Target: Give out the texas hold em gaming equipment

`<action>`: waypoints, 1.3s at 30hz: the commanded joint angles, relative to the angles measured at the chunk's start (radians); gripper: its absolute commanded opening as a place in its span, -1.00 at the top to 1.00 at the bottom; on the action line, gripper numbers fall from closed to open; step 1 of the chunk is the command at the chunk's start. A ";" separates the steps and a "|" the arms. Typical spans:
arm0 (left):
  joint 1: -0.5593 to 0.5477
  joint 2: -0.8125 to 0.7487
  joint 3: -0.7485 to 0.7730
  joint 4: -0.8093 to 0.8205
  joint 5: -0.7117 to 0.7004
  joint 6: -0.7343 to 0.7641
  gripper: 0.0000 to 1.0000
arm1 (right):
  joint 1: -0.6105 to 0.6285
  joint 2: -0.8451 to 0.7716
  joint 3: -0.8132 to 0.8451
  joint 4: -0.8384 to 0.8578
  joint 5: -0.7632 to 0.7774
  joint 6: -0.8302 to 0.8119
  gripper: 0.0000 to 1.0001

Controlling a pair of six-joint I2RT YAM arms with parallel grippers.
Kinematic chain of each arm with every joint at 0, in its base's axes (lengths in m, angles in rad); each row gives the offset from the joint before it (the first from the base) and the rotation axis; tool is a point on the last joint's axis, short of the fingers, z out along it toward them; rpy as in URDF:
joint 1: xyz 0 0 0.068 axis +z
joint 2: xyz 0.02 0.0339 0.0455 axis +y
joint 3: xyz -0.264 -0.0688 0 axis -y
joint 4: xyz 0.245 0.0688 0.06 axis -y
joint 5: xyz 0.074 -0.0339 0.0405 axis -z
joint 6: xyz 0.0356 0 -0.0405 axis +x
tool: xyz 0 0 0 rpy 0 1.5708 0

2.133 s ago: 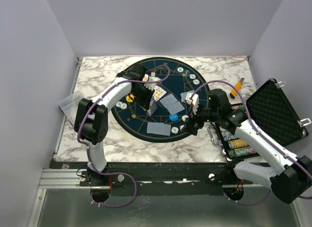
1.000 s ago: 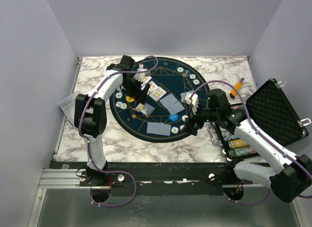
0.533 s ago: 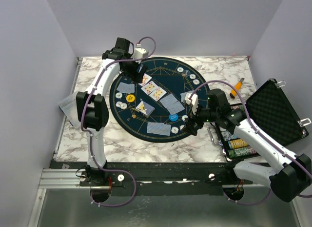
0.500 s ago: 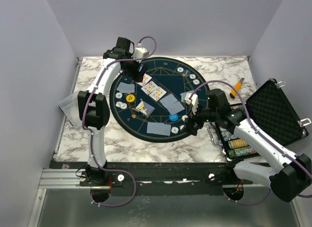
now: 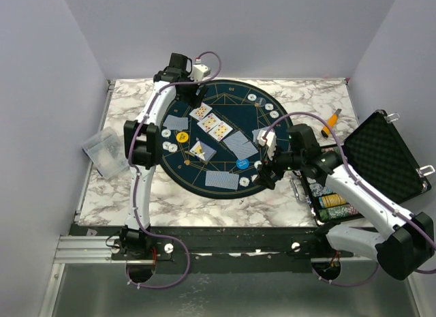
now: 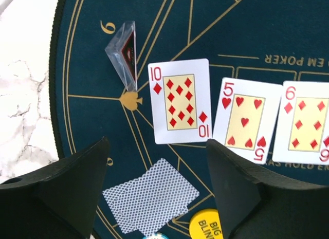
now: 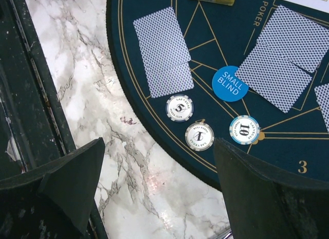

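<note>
Left wrist view gives you the left hand (image 6: 157, 146) with its fingers wide apart and nothing between them, hanging over the far left part of the round poker mat (image 6: 247, 23). Under it three face-up cards lie in a row: the ten of diamonds (image 6: 179, 101), the five of hearts (image 6: 245, 121) and the six of diamonds (image 6: 303, 123). Closer to the fingers are blue-backed cards (image 6: 151, 195), just beside the yellow button (image 6: 205, 226). The right hand (image 7: 158, 144) is also wide and empty, above the near right edge of the mat. There three chips (image 7: 199, 135) sit near the blue small blind button (image 7: 230, 83) and a face-down pair (image 7: 163, 51). I judge the dealing to be well along, with neither hand carrying a piece. For the next move you must choose a piece not yet given out. A flat card will ask for a low, careful pinch at its edge.
</note>
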State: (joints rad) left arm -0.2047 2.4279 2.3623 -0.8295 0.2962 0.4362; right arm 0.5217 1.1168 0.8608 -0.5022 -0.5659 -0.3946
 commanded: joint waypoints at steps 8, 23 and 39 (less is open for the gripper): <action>0.042 -0.159 -0.304 0.310 0.038 -0.076 -0.65 | 0.000 0.016 -0.014 0.014 0.017 -0.012 -0.80; 0.168 -0.737 -0.938 0.598 0.195 -0.336 -0.97 | -0.015 0.064 -0.098 0.309 0.363 0.117 -1.00; 0.284 -1.190 -1.305 0.501 0.285 -0.342 -0.97 | -0.299 0.240 0.003 0.455 0.380 0.318 -1.00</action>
State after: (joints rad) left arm 0.0776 1.3224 1.1213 -0.3061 0.5617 0.0765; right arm 0.2497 1.3182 0.8295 -0.0818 -0.2020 -0.1448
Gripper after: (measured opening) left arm 0.984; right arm 0.998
